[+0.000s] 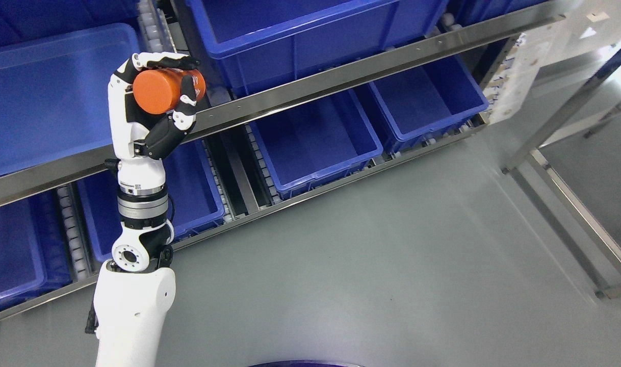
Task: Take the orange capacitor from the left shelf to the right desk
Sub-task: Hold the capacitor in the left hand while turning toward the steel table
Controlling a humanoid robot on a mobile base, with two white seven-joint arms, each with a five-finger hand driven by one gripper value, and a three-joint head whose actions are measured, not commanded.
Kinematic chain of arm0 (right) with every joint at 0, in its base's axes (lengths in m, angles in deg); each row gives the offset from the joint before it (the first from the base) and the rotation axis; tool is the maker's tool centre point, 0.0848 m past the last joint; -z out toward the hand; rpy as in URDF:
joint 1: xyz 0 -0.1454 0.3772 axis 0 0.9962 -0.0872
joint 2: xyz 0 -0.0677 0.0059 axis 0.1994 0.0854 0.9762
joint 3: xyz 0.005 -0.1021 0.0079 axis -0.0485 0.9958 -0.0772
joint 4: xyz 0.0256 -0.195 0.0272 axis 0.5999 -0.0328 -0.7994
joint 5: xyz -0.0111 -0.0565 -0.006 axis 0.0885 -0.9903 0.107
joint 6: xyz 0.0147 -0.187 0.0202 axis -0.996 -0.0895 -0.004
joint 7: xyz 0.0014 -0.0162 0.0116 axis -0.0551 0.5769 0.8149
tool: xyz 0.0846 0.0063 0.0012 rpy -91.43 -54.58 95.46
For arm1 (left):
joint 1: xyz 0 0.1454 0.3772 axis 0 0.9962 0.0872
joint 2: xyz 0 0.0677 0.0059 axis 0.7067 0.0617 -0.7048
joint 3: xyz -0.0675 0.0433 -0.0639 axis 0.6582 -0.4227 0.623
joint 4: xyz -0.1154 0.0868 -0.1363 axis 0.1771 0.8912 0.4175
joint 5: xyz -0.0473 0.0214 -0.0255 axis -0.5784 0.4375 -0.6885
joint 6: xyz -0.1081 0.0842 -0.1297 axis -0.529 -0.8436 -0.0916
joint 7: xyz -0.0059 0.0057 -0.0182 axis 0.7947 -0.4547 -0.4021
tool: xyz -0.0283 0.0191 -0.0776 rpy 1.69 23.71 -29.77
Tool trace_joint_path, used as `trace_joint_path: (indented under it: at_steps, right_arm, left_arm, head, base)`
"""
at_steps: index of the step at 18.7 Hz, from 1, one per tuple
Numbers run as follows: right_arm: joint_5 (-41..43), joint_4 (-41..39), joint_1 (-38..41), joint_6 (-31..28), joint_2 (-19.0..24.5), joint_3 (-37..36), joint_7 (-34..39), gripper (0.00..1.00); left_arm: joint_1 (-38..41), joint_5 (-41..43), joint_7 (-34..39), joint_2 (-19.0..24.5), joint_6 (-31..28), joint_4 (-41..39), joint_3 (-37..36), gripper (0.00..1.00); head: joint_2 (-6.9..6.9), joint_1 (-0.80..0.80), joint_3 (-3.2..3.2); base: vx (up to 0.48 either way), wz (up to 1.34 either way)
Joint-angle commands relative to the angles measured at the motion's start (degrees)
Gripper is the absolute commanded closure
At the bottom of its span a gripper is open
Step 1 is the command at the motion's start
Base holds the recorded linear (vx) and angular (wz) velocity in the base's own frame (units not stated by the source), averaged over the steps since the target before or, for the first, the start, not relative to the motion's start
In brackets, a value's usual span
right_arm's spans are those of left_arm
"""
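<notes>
A smooth grey floor (pixel 392 255) fills most of the room. Along the top and left stands a big metal shelf (pixel 341 76) with a shiny rail. Blue bins (pixel 315 137) sit in rows on it, one row up high and one row down low. At the right edge are the thin metal legs of a desk frame (pixel 570 204).

The robot's white left arm comes up from the bottom left. Its left hand (pixel 152 102) is raised in front of the shelf rail. The fingers (pixel 188 97) are curled around the orange capacitor (pixel 165 90), a small round can. The can lies on its side in the hand, up in the air, touching no bin.
</notes>
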Motion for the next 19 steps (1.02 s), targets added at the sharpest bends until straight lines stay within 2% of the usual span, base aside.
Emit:
trace_joint_path:
  at_steps: [1, 11, 15, 19]
  right_arm:
    - [0.0, -1.3, 1.9, 0.0, -1.0, -0.6, 0.0, 0.0]
    - [0.0, -1.3, 1.9, 0.0, -1.0, -0.7, 0.1, 0.0]
    - [0.0, -1.3, 1.9, 0.0, -1.0, -0.6, 0.0, 0.0]
    - [0.0, -1.3, 1.9, 0.0, -1.0, -0.6, 0.1, 0.0]
  left_arm:
    - [-0.8, 0.0, -0.1, 1.0, 1.2, -0.4, -1.0, 0.96]
    - [2.5, 0.1, -0.2, 1.0, 1.2, -0.2, -11.9, 0.96]
    - [2.0, 0.1, 0.3, 1.0, -8.6, 0.9, -12.0, 0.95]
    - [1.4, 0.1, 0.0, 1.0, -10.4, 1.9, -14.1, 0.95]
  head:
    - [0.0, 0.0, 0.0]
    - [0.0, 0.0, 0.0]
    - [0.01, 0.0, 0.0]
    - [0.01, 0.0, 0.0]
  base:
    - [-0.021, -0.46]
    - [0.046, -0.85]
    - [0.176, -0.99]
    - [0.232, -0.89]
